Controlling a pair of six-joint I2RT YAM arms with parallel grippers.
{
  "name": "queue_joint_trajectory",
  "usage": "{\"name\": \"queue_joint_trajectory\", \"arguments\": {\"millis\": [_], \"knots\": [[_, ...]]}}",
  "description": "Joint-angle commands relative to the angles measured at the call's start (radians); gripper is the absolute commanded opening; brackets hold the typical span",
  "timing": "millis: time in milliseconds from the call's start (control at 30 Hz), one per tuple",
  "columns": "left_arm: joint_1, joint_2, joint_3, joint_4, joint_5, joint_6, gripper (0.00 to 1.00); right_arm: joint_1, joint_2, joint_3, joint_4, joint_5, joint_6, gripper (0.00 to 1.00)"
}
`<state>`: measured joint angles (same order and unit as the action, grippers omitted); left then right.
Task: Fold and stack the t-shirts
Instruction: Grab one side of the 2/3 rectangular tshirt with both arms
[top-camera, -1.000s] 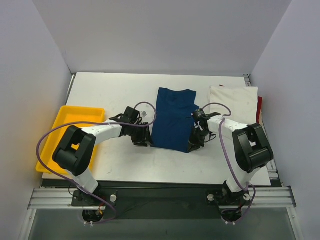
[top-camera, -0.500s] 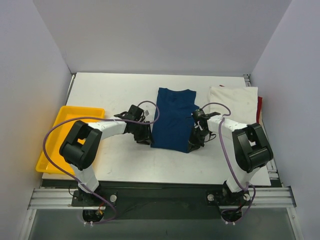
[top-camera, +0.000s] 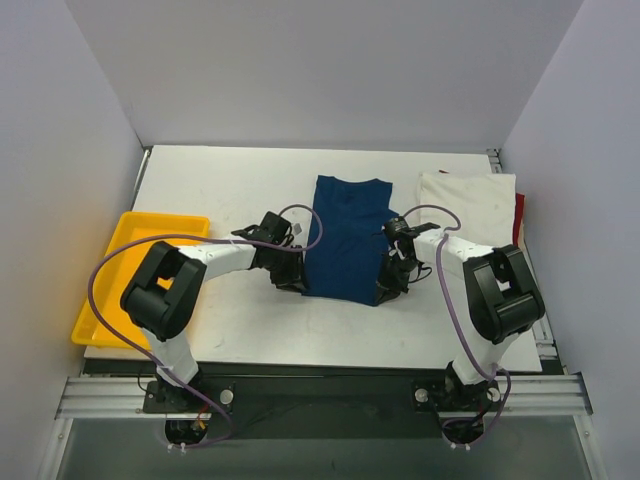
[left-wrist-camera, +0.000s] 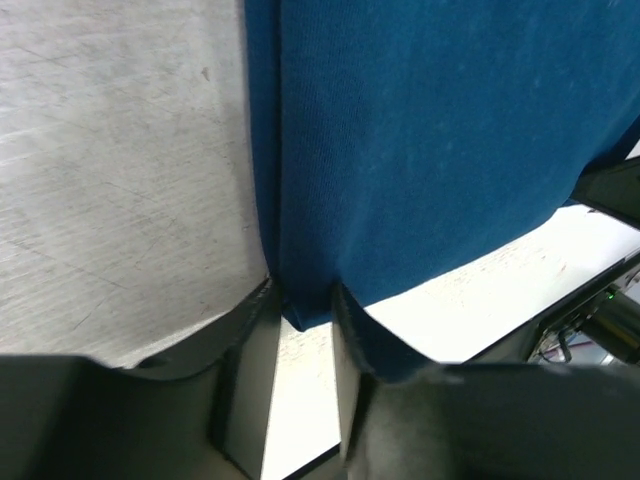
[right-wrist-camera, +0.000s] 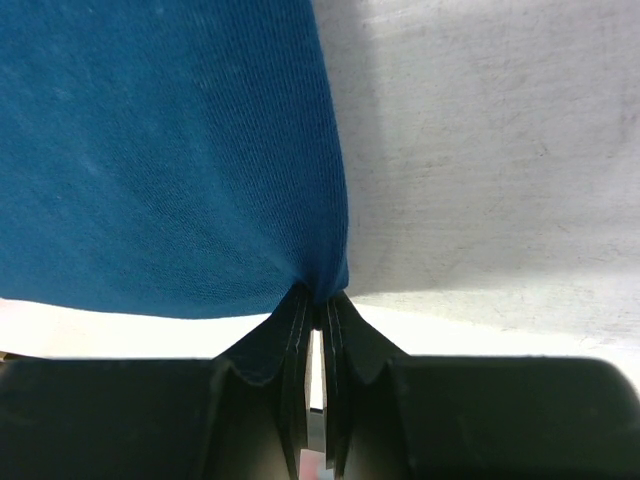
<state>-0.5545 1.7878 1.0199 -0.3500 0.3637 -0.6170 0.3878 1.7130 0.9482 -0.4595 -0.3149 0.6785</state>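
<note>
The navy blue t-shirt (top-camera: 348, 240) lies folded lengthwise in the middle of the table. My left gripper (top-camera: 296, 278) is at its near left corner. In the left wrist view the jaws (left-wrist-camera: 302, 320) stand apart with that corner of the shirt (left-wrist-camera: 430, 130) between them, so the gripper is open. My right gripper (top-camera: 388, 288) is at the near right corner. In the right wrist view it (right-wrist-camera: 318, 305) is shut on a pinch of the shirt's edge (right-wrist-camera: 160, 150). A folded cream-white t-shirt (top-camera: 467, 205) lies at the back right, with a red one (top-camera: 520, 215) showing under its right edge.
A yellow plastic tray (top-camera: 150, 228) sits at the table's left edge, behind the left arm. White walls stand close on the left, back and right. The table's near edge runs some way in front of both grippers.
My left gripper has moved down a little at the navy shirt's near left corner and its jaws have narrowed around it. The right gripper has kept its grip in place.
</note>
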Motion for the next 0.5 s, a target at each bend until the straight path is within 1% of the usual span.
{"name": "queue_joint_trajectory", "arguments": {"millis": [0,33,67,100,167,200,467], "knots": [[-0.016,0.036,0.017,-0.037,0.011,0.01,0.35,0.003,0.011,0.024,-0.051,0.027,-0.013,0.04],[-0.016,0.042,0.019,-0.038,0.021,0.008,0.31,0.002,0.01,0.026,-0.051,0.03,-0.013,0.04],[-0.018,0.05,0.016,-0.038,0.026,0.003,0.24,0.002,0.004,0.026,-0.051,0.03,-0.011,0.03],[-0.022,0.051,0.011,-0.038,0.03,0.0,0.12,0.002,0.0,0.027,-0.051,0.033,-0.014,0.0],[-0.021,0.05,0.005,-0.044,0.026,0.0,0.02,0.0,-0.013,0.027,-0.054,0.033,-0.014,0.0],[-0.022,0.047,0.005,-0.058,0.021,0.002,0.0,-0.001,-0.018,0.026,-0.059,0.036,-0.017,0.0],[-0.021,-0.031,-0.015,-0.095,-0.077,0.005,0.0,-0.03,-0.101,0.001,-0.125,0.106,-0.026,0.0]]}}
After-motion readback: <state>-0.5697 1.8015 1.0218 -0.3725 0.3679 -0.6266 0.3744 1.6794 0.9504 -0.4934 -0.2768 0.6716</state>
